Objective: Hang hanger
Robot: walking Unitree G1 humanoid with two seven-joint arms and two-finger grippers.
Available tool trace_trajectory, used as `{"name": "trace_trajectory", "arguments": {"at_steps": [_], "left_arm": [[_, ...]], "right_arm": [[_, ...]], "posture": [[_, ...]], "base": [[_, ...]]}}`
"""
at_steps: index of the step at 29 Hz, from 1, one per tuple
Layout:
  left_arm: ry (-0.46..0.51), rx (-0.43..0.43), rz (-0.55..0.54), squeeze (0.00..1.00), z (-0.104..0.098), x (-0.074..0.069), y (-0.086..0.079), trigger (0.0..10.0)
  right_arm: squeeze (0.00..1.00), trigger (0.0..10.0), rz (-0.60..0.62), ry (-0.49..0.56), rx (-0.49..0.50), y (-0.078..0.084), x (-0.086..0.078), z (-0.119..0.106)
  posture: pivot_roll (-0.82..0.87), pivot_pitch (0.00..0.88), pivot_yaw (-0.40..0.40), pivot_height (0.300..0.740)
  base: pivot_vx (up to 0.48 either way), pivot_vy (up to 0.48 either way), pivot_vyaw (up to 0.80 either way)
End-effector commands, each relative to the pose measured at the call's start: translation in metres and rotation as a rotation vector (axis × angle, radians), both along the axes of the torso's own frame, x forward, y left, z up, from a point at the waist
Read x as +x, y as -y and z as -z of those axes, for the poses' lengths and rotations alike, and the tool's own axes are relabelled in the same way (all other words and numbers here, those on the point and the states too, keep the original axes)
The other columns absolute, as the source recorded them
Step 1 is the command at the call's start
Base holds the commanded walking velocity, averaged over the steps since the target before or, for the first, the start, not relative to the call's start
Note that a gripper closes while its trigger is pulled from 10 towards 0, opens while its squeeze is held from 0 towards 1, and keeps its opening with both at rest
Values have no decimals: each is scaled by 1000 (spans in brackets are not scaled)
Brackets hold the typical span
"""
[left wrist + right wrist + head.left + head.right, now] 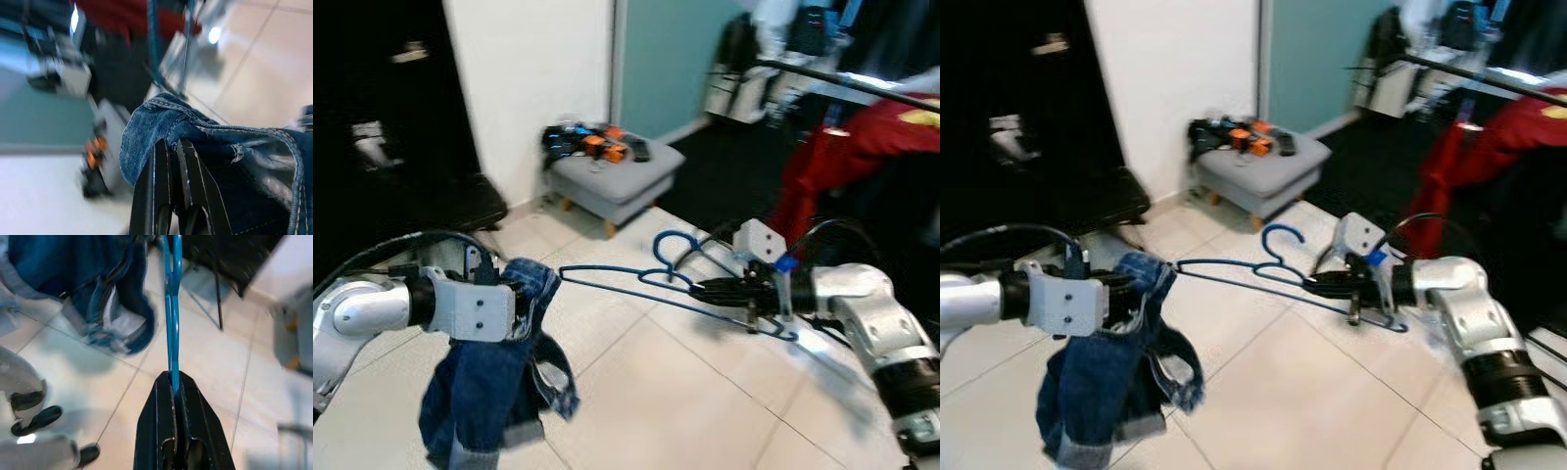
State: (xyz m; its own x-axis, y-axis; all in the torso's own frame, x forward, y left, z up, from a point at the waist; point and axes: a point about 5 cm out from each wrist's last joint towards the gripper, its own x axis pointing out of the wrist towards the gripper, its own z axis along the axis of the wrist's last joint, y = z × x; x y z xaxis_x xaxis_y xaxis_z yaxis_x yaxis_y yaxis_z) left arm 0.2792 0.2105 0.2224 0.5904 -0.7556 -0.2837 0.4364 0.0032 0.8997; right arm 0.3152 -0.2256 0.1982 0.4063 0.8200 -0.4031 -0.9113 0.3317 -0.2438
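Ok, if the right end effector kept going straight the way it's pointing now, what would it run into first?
Probably the denim garment hanging from the left end effector. The right end effector, shut on the blue hanger, points along the hanger toward it. Depth is hard to judge.

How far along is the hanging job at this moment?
Done: the right gripper is shut on the blue hanger, and the left gripper is shut on the jeans at the hanger's other end. In hand: carrying both above the tiled floor. Left: getting the hook onto the rail, which is ahead to the right.
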Motion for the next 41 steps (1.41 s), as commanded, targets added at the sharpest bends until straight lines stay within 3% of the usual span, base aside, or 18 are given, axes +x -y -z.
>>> {"name": "trace_trajectory", "arguments": {"at_steps": [1,2,9,12,22,26,31,41], "left_arm": [[56,-27,15,0,-13,0,-2,10000],[92,-22,46,0,-25,1,-3,10000],[143,25,81,0,-39,3,-5,10000],[198,115,120,0,-51,5,-6,10000],[276,154,222,0,-72,4,1,10000],[286,153,236,0,-74,3,3,10000],[288,153,280,0,-67,3,11,10000],[299,135,313,0,-68,2,16,10000]], "right_arm": [[0,10000,-16,18,20,1,-2,-8],[0,10000,8,31,37,15,-5,-20],[0,10000,27,53,80,29,-10,-38],[0,10000,46,61,51,42,-14,-48],[0,10000,-18,12,18,35,-19,-45],[0,10000,-22,7,19,34,-20,-44],[0,10000,-127,-89,3,17,-27,-27],[0,10000,-124,-120,-22,17,-28,-23]], "posture": [[-45,0,-4,740],[-47,0,1,740],[-49,0,7,740],[-54,0,12,740],[-52,0,20,740],[-53,0,21,740],[-51,0,19,740],[-52,0,11,740]], "base": [[0,0,-800],[0,0,-800],[0,0,-800],[0,0,-800],[0,0,-654],[0,0,0],[0,0,0],[0,0,0]]}}
